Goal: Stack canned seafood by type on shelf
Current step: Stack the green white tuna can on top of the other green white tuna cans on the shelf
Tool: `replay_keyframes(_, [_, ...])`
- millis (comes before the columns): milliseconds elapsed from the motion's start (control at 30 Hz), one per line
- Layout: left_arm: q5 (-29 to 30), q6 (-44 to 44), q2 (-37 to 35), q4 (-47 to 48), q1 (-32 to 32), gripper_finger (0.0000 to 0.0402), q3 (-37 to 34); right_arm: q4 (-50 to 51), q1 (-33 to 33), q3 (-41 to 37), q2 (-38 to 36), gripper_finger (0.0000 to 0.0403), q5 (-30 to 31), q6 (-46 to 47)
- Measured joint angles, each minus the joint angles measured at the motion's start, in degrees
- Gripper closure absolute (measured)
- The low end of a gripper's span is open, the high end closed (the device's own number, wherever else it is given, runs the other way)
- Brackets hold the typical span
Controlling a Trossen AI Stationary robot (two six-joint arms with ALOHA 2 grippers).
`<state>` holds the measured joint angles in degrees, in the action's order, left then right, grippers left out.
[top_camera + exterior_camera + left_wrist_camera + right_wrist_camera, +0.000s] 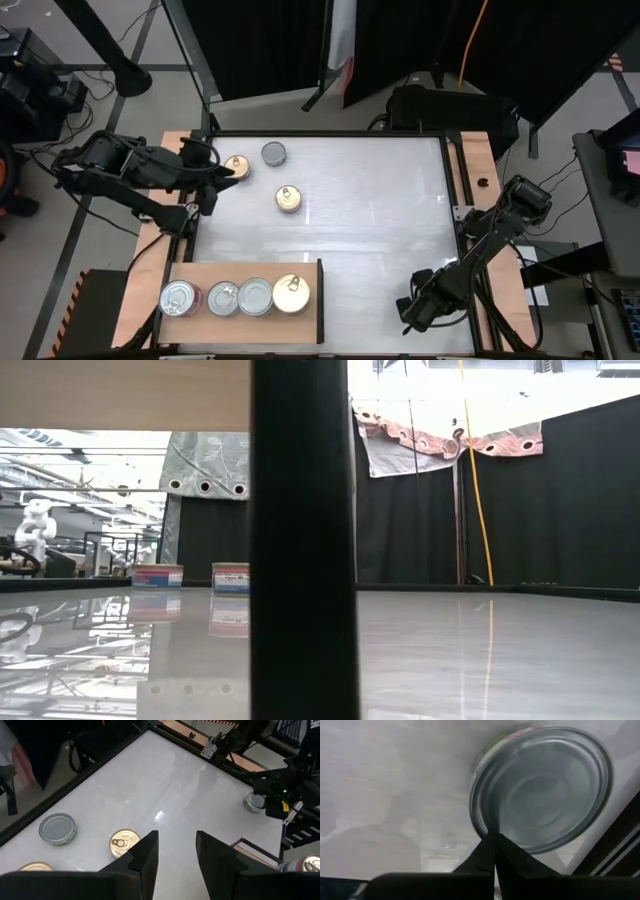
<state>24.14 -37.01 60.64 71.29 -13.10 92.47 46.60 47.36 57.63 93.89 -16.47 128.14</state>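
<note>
The wooden shelf [250, 272] lies at the table's near left, its dark upright edge [321, 300] on the right. On it stand a red-labelled silver tin [179, 298], two silver tins [240, 298] and a gold tin [291, 294]. Two gold tins [237, 167] [288, 199] and a silver tin [274, 153] stand on the table at the far left. My left gripper [176, 854] is open and empty beside the far-left gold tin. My right gripper [493, 840] is shut at the near right, its tips at another silver tin [545, 790], which the arm hides in the high view. My right gripper's shut fingertips [487, 845] lie at the silver tin's rim [482, 827], on the side nearest the gripper. The tin stands flat on the table, lid up. Whether the tips press on it or only meet its edge, I cannot tell.
The white tabletop [380, 220] has a raised dark frame [450, 200]. In the low view the shelf's dark edge [300, 540] blocks the middle, with two tins [157, 575] [230, 577] far behind. The right arm and its tin [252, 802] show in the left wrist view.
</note>
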Motion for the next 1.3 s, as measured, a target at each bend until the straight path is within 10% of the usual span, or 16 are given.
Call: replay_keyframes(1300, [-3.1, -7.6, 0.1, -0.3, 0.0, 0.0269, 0.0, 0.3, -12.9, 1.0, -1.8, 0.0402, 14.4, -13.6])
